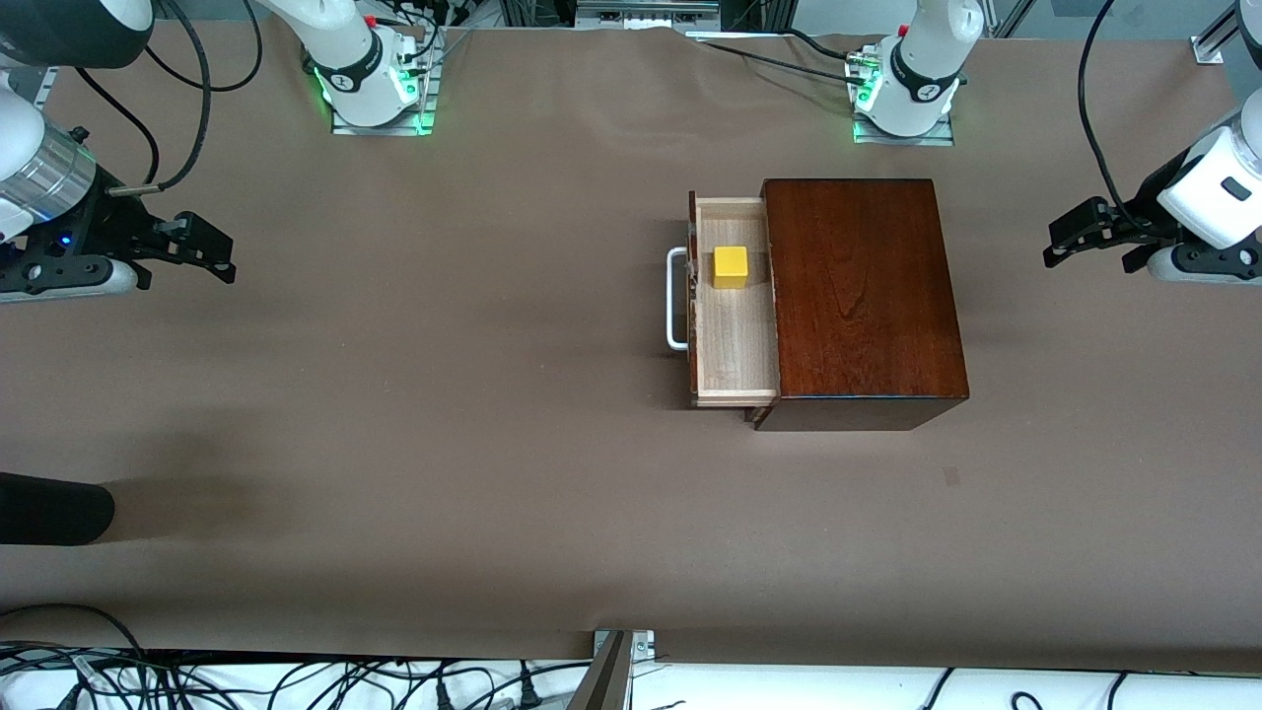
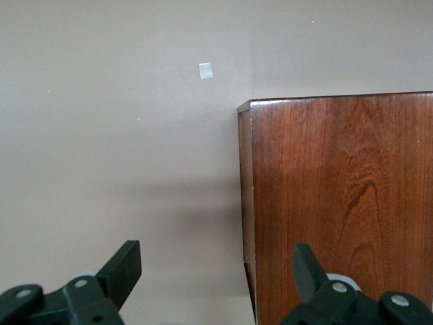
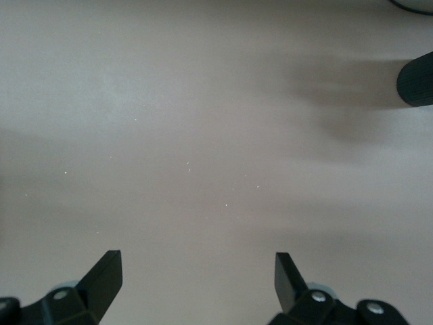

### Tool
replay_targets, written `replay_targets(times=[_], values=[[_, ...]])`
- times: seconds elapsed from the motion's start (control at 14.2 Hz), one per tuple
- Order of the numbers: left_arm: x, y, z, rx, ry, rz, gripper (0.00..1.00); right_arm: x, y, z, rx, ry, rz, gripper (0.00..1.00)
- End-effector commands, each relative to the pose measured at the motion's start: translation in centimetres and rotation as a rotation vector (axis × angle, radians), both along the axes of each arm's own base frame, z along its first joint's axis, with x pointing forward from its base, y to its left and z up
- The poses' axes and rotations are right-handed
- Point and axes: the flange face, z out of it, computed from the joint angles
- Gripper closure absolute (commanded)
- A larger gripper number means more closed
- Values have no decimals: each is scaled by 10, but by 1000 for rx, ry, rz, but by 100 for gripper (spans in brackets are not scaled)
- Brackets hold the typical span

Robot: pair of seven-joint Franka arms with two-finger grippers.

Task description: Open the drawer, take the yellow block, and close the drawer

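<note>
The drawer (image 1: 735,345) stands pulled out of the dark mahogany box (image 1: 860,296), its white bar handle (image 1: 675,299) facing the right arm's end of the table. The yellow block (image 1: 731,266) rests in the drawer's pale tray, in the half farther from the front camera. My left gripper (image 1: 1067,240) hangs open at the left arm's end, apart from the box, with nothing between its fingers; its wrist view shows the box's top (image 2: 345,203). My right gripper (image 1: 212,247) is open and empty at the right arm's end, over bare table.
Brown cloth (image 1: 444,394) covers the table. A dark rounded object (image 1: 49,508) juts in at the right arm's end, nearer the front camera; it also shows in the right wrist view (image 3: 416,80). A small pale patch (image 1: 951,476) lies on the cloth near the box.
</note>
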Motion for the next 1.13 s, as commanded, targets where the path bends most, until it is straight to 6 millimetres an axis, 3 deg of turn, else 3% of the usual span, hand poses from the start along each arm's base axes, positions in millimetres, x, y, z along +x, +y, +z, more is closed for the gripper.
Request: replay_targets(times=[0.0,0.14,0.28,0.35,0.42,0.49,0.64,0.78,1.06], values=[[7,-8,1,6,-8,0,0,1,1,4,12,-8,5,0],[10,-1,1,6,-11,10,0,1,1,3,15,-6,4,0],[12,3,26,6,-54,14,0,1,4,2,19,-3,8,0],[11,1,32,5,-62,13,0,6,12,-13,14,26,20,0],[12,-1,33,5,-65,10,0,7,39,-30,7,63,66,0],[14,-7,35,6,-73,-2,0,0,63,-30,11,83,110,0],[15,-8,33,5,-68,-6,0,-24,142,-24,17,81,327,0],[29,-7,14,5,-53,-9,0,-58,230,-25,21,69,524,0],[75,-15,-34,0,-82,-22,0,-121,386,-67,89,35,811,0]])
